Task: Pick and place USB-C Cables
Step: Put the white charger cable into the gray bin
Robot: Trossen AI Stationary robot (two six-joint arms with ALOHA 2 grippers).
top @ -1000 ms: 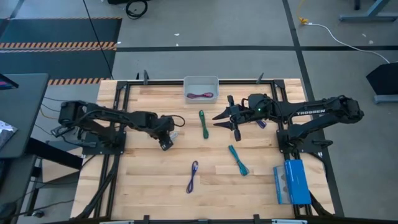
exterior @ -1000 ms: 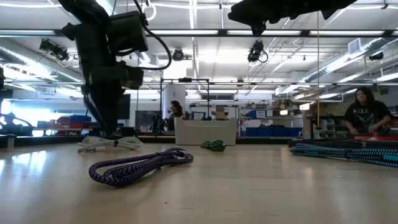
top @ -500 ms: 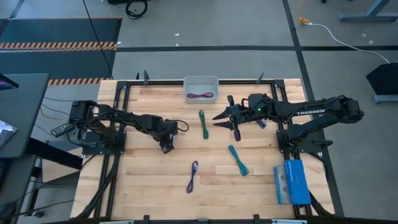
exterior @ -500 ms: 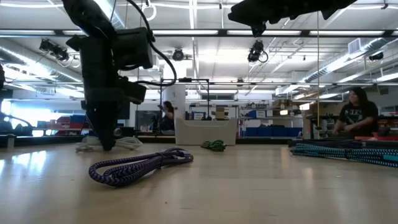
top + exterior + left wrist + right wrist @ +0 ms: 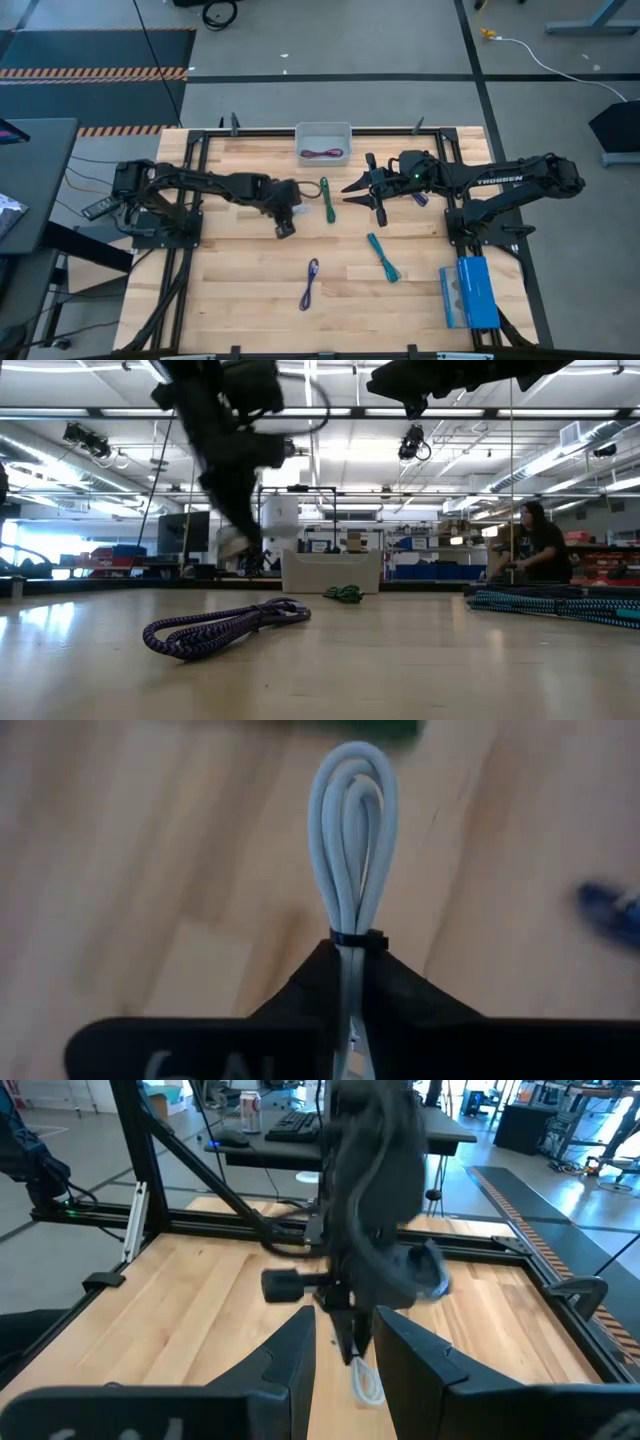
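My left gripper [image 5: 285, 226] is above the table's middle left, shut on a white-grey cable bundle [image 5: 350, 830]. My right gripper [image 5: 365, 193] is open and empty, in the air right of the green cable [image 5: 327, 198]. A magenta cable [image 5: 322, 153] lies in the white bin [image 5: 323, 131] at the far edge. A teal cable [image 5: 382, 257] and a purple cable [image 5: 309, 283] lie flat on the wood nearer the front. Another purple-blue cable [image 5: 420, 198] lies partly under the right arm. My left gripper pinches the white-grey bundle between its two fingers, just behind its black tie [image 5: 358, 938]. The looped end [image 5: 350, 780] sticks out past the fingertips. The fingers point down, and the bundle hangs below them [image 5: 366, 1380], clear of the table.
A blue box [image 5: 468, 291] lies at the table's near right corner. Black frame rails run along the table's edges. Bare wood lies between the cables. In the low view a person [image 5: 535, 545] stands in the room behind the table.
My left gripper has closed on the white-grey cable on the table. It has then risen and moved toward the table's right edge. The cable has been lifted clear of the wood and now hangs below the gripper.
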